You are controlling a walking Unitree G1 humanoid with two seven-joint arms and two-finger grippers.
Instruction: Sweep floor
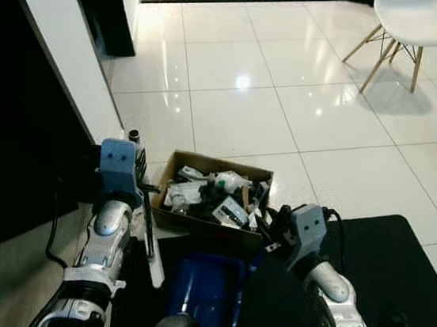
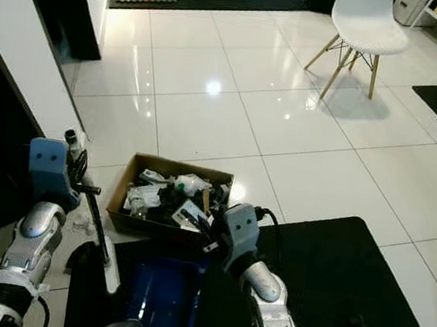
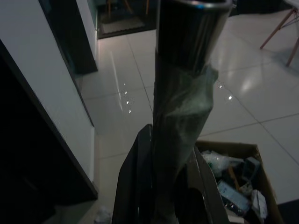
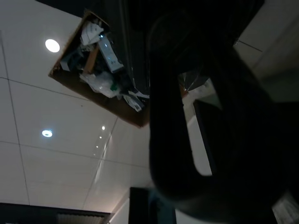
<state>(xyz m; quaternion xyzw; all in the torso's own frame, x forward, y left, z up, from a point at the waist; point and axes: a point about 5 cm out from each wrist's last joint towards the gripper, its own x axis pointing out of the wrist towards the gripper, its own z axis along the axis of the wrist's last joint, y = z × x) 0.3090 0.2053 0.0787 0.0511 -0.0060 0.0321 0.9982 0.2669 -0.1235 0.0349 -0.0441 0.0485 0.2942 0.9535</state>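
The left gripper [image 1: 131,170] sits at the near left, by the white wall [image 1: 58,40], and its black fingers [image 3: 135,186] are clamped on a broom handle [image 3: 182,116]. In the left wrist view that handle is a dark metal tube wrapped in a greenish film, standing between the two fingers. From the head camera, the lower shaft [image 2: 103,245] slants down and towards the robot past the left arm.

The right gripper [image 2: 214,231] is at the near edge of the cardboard box [image 1: 172,166], just above the blue dustpan [image 1: 207,290]. Its wrist view is too dark to tell how far its fingers stand apart or whether they hold anything.

The box lies on the white tiled floor [image 1: 245,79], filled with crumpled packets and small cartons [image 1: 232,211]; printing shows on them but is too small to read. A black mat [image 1: 397,265] lies at the near right. A white chair [image 1: 411,27] with wooden legs stands far right.
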